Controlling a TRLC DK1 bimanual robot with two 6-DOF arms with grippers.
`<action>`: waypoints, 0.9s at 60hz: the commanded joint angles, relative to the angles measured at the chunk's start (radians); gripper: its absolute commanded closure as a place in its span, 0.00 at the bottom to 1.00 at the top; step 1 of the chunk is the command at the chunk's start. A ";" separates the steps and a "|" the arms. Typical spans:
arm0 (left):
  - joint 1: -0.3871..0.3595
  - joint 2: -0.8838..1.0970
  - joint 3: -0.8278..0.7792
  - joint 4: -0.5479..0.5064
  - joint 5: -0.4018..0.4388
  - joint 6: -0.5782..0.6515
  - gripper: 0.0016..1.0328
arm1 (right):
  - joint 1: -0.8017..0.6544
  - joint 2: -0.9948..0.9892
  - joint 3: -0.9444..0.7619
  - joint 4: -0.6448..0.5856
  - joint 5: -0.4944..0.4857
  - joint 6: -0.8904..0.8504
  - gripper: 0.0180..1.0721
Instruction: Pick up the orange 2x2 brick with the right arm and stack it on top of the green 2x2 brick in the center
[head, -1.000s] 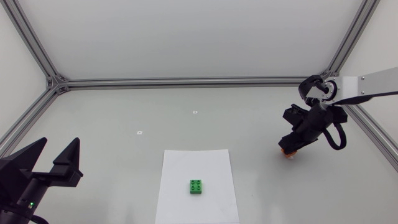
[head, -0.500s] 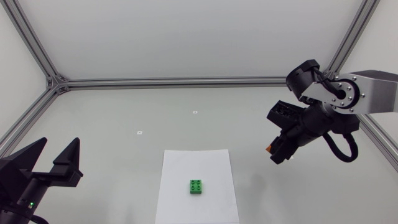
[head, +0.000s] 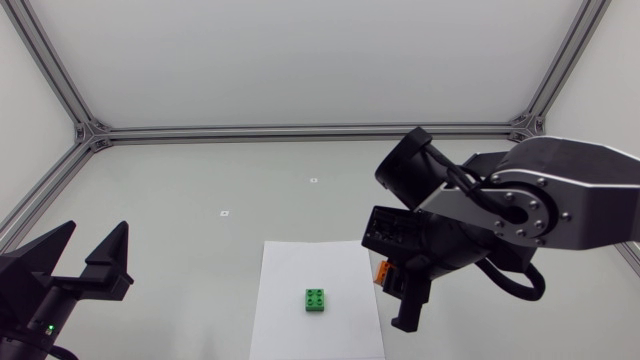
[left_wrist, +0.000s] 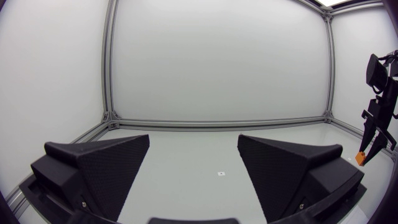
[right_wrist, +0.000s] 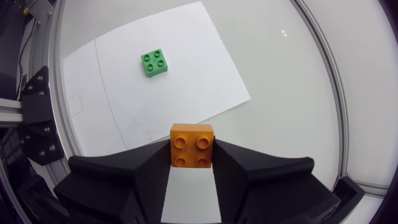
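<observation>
The orange 2x2 brick (right_wrist: 193, 145) is held studs-up between the fingers of my right gripper (right_wrist: 191, 163), which is shut on it. In the head view that gripper (head: 398, 283) hangs above the table just right of the white paper, with a bit of the orange brick (head: 381, 272) showing. The green 2x2 brick (head: 317, 300) sits on the white paper sheet (head: 300, 262); in the right wrist view the green brick (right_wrist: 155, 63) lies ahead of the gripper. My left gripper (head: 84, 264) rests open at the table's near left, its fingers (left_wrist: 99, 165) wide apart. The orange brick (left_wrist: 360, 158) also shows far off in the left wrist view.
The paper sheet (right_wrist: 186, 68) lies on the grey table. Aluminium frame rails (head: 300, 131) border the table at the back and sides. Small white markers (head: 313, 181) dot the table surface behind the paper.
My right arm has lifted the orange brick off the table at the right and carried it left toward the paper. The left arm has not moved.
</observation>
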 joint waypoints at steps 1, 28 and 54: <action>0.003 -0.008 -0.041 -0.015 0.004 0.013 0.04 | 0.070 0.033 -0.031 0.013 0.015 0.023 0.82; 0.003 -0.008 -0.041 -0.015 0.004 0.013 0.04 | 0.180 0.235 0.076 0.036 -0.008 -0.026 0.82; 0.003 -0.008 -0.041 -0.015 0.004 0.013 0.04 | 0.202 0.362 0.191 0.062 -0.012 -0.139 0.82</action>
